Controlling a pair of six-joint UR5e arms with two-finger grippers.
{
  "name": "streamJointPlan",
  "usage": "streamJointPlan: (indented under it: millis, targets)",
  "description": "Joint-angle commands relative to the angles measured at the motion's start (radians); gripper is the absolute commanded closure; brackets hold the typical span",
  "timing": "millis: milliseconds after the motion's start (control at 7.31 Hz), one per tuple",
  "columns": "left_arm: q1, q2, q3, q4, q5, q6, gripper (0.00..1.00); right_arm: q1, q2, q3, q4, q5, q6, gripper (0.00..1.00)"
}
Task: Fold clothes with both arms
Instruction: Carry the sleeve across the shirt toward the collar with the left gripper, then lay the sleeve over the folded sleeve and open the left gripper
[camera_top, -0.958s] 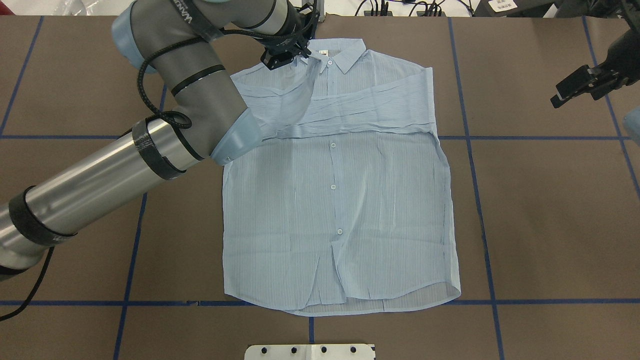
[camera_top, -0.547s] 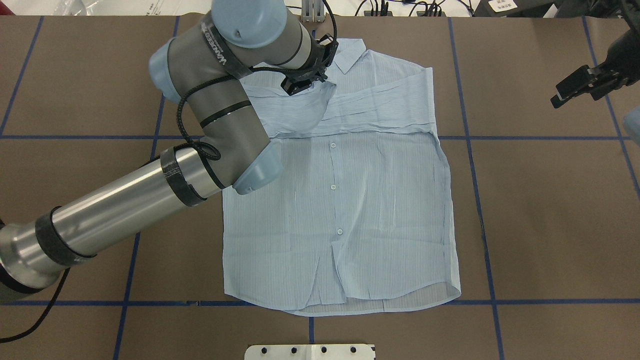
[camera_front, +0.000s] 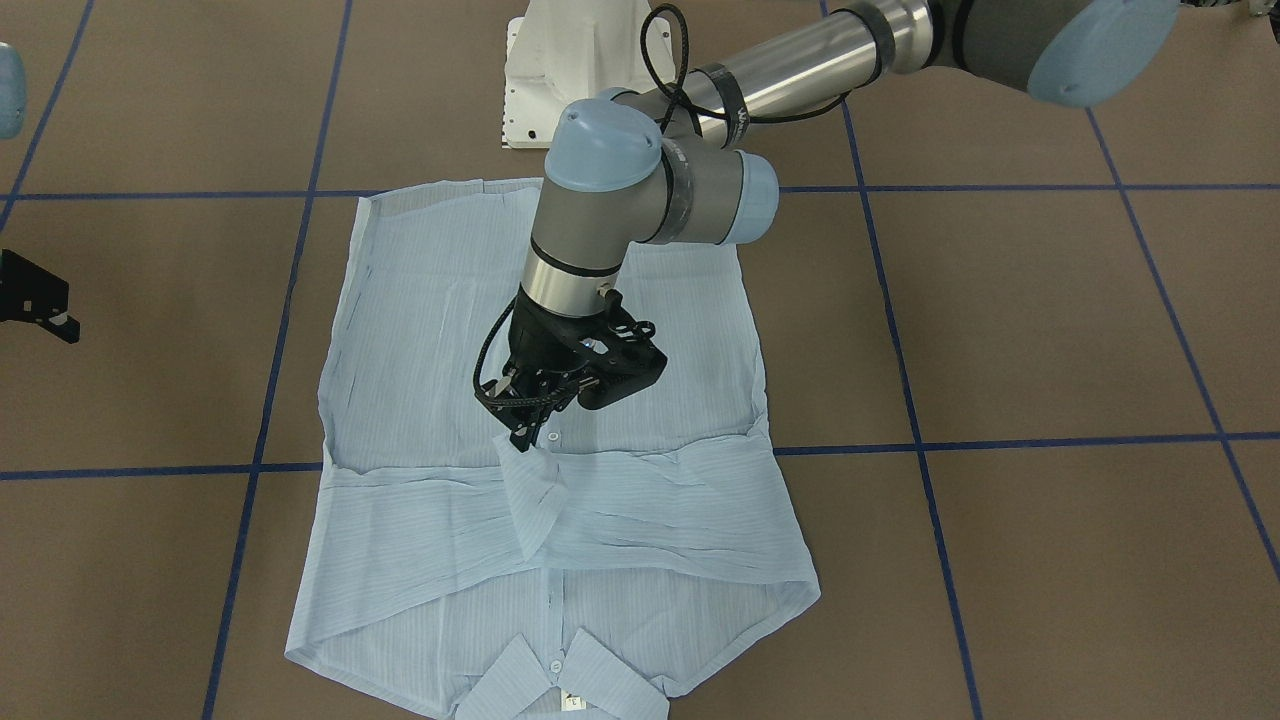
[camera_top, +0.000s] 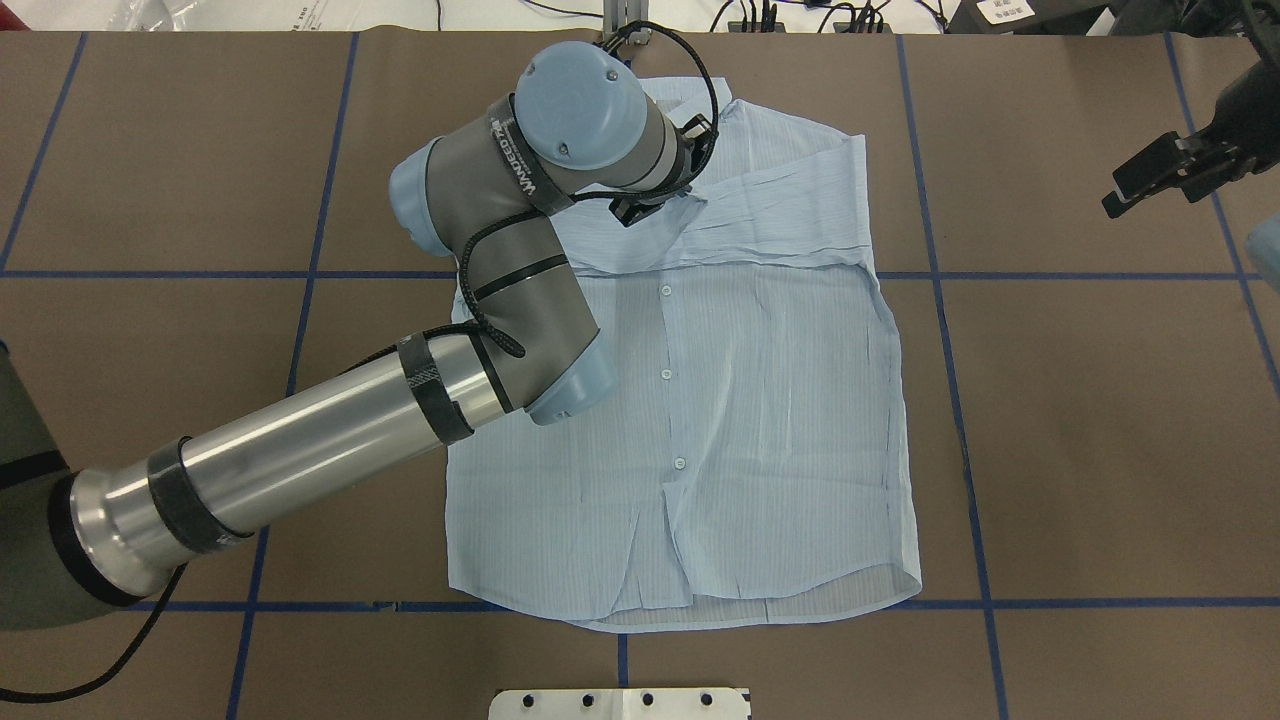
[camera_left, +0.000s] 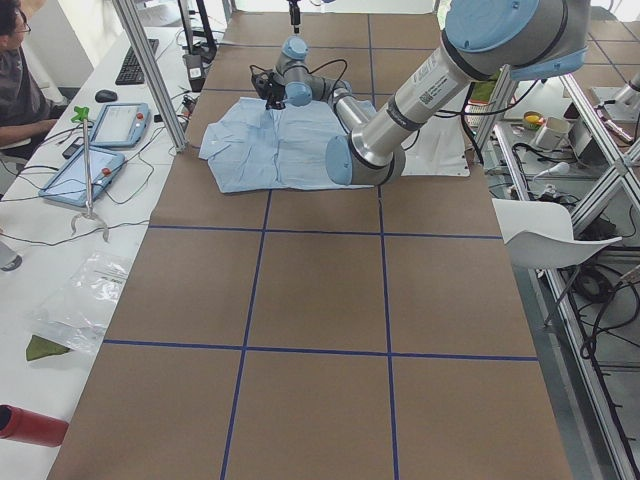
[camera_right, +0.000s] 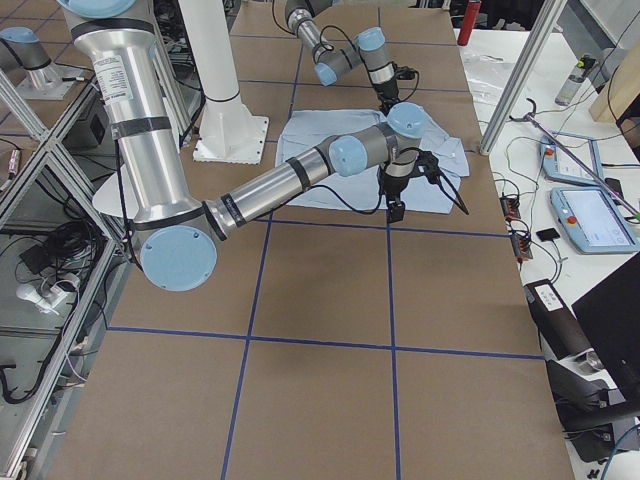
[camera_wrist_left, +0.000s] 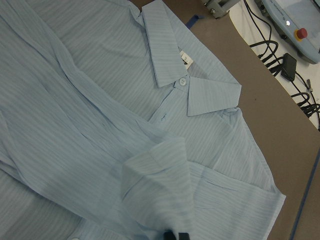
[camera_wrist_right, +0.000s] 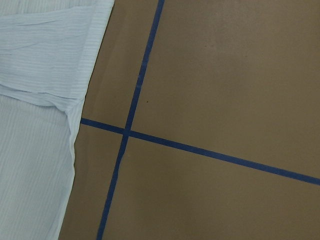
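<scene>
The light blue striped shirt (camera_top: 720, 420) lies flat, button side up, with its collar (camera_top: 718, 100) at the table's far edge. One sleeve (camera_front: 420, 500) is folded across the chest. My left gripper (camera_front: 522, 440) hangs over the upper chest and is shut on the end of the other sleeve (camera_front: 535, 495), lifted a little off the shirt. In the left wrist view the shut fingertips (camera_wrist_left: 175, 235) pinch that fabric, with the collar (camera_wrist_left: 175, 65) beyond. My right gripper (camera_top: 1125, 195) is open and empty, over bare table well off the shirt's side.
The brown table has a grid of blue tape lines (camera_top: 940, 275). The white pedestal base (camera_front: 560, 60) stands at the robot's side of the shirt. A side bench with tablets (camera_left: 100, 140), cables and a seated person (camera_left: 15, 90) lies beyond the collar end.
My left gripper has carried the sleeve end from beside the collar to the right and toward the robot, over the upper chest. The right arm has not moved.
</scene>
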Motion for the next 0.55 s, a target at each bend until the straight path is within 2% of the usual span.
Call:
streamJointPlan:
  millis: [0,410]
  targets:
    - [0.018,-0.02,0.042,-0.019,0.053,0.189,1.0,0.003,-0.008,0.0,0.001,0.0,-0.001,0.0]
    - [0.018,-0.021,0.042,-0.059,0.067,0.606,1.0,0.006,-0.005,-0.002,-0.001,0.0,-0.001,0.0]
